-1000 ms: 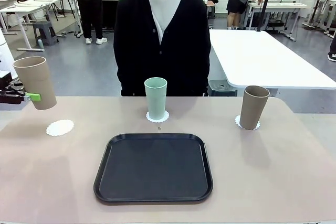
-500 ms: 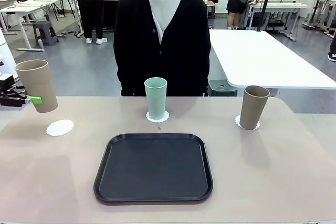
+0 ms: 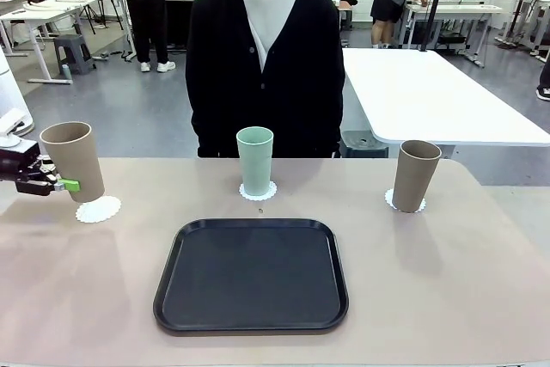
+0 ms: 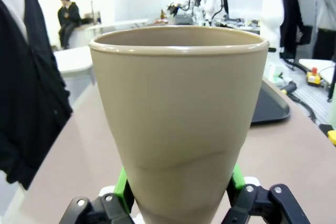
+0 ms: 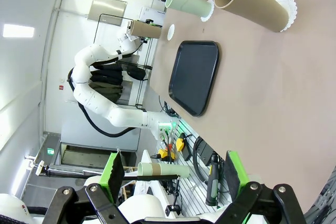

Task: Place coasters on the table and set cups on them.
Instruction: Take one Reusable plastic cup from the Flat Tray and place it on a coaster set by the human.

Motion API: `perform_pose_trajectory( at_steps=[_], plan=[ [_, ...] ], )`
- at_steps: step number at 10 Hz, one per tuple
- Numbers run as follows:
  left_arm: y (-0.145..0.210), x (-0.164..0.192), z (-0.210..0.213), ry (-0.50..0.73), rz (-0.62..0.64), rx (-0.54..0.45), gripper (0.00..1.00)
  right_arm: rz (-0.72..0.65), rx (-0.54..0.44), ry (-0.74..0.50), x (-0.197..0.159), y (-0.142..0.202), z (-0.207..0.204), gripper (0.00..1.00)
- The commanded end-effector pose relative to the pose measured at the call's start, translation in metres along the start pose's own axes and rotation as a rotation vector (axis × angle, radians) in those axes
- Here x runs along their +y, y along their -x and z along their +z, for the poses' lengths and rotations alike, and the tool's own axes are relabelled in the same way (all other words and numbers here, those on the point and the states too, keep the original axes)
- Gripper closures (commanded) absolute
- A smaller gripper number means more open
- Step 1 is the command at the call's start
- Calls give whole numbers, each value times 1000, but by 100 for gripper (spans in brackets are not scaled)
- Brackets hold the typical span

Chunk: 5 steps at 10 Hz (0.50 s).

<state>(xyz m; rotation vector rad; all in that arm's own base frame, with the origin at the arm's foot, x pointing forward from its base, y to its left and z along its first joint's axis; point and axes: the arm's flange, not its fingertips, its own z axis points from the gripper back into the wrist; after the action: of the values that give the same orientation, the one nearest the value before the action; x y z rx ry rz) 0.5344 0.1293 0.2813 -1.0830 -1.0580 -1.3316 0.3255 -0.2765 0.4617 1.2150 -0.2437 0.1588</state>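
My left gripper (image 3: 69, 183) is shut on a tan cup (image 3: 73, 161), gripping low on its side. The cup leans slightly, its base at the back edge of the left coaster (image 3: 98, 209); I cannot tell whether they touch. In the left wrist view the same cup (image 4: 178, 108) stands between the green pads of the gripper (image 4: 178, 203). A mint cup (image 3: 255, 159) stands on the middle coaster (image 3: 258, 192). The other tan cup (image 3: 416, 174) stands on the right coaster (image 3: 405, 204). My right gripper (image 5: 173, 174) hangs open off the table's (image 3: 447, 281) right side.
A black tray (image 3: 251, 274) lies empty at the table's near middle. A person in a dark cardigan (image 3: 266, 66) stands at the far edge behind the mint cup, hands out of sight. A white table (image 3: 430, 92) stands behind on the right.
My left gripper has brought the tan cup down and to the right, from above the table's left edge to the left coaster. The other cups have not moved.
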Motion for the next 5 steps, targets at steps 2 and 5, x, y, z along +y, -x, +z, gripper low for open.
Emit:
perform_pose_trajectory(
  at_steps=[2, 5],
  plan=[
    [13, 4, 9, 7, -42, -40, 17, 0, 10, 6, 1, 2, 1, 0],
    [31, 10, 9, 3, -24, -46, 17, 0, 10, 6, 1, 2, 1, 0]
  ],
)
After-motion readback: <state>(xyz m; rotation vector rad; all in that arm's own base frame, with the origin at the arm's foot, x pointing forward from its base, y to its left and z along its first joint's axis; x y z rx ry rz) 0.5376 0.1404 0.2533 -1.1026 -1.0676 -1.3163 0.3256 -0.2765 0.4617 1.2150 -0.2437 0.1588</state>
